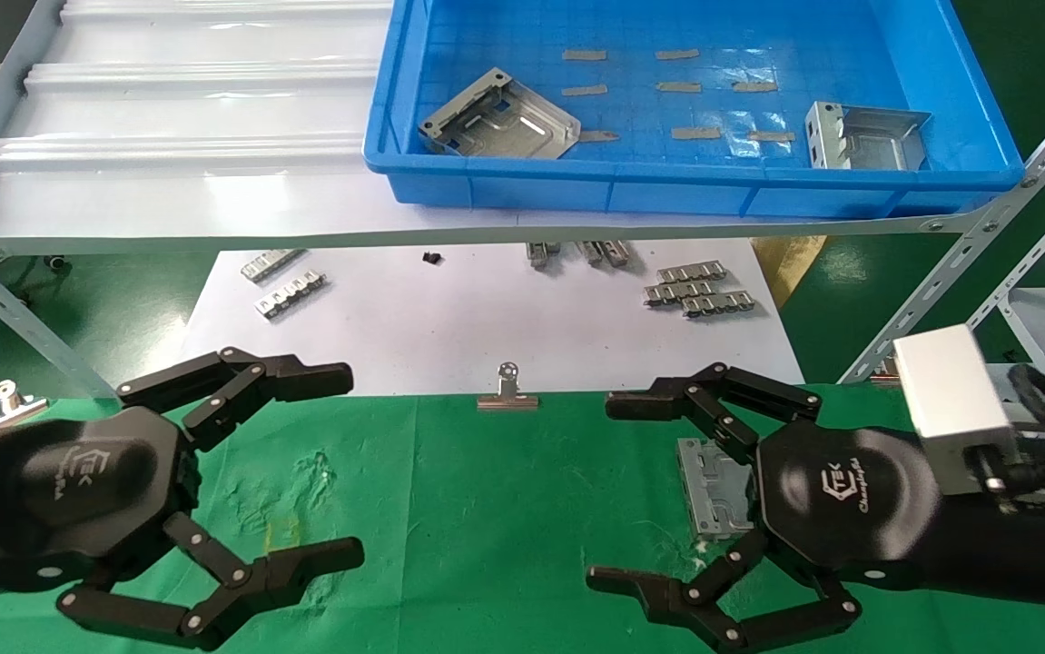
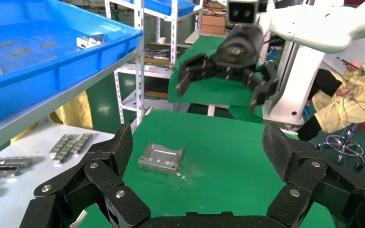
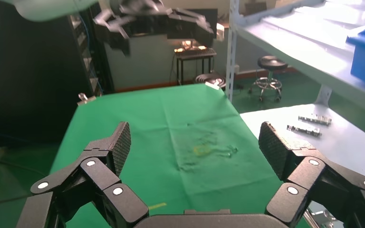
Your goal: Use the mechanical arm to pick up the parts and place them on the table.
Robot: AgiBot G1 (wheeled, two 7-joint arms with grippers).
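right claw (image 1: 617,490) gaping above part (image 1: 713,486)

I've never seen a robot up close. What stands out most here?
Two black gripper claws, both open, hover over the green table: the left gripper and the right gripper. One stamped metal part lies on the cloth beside the right one. Two more parts sit in the blue bin on the shelf above.
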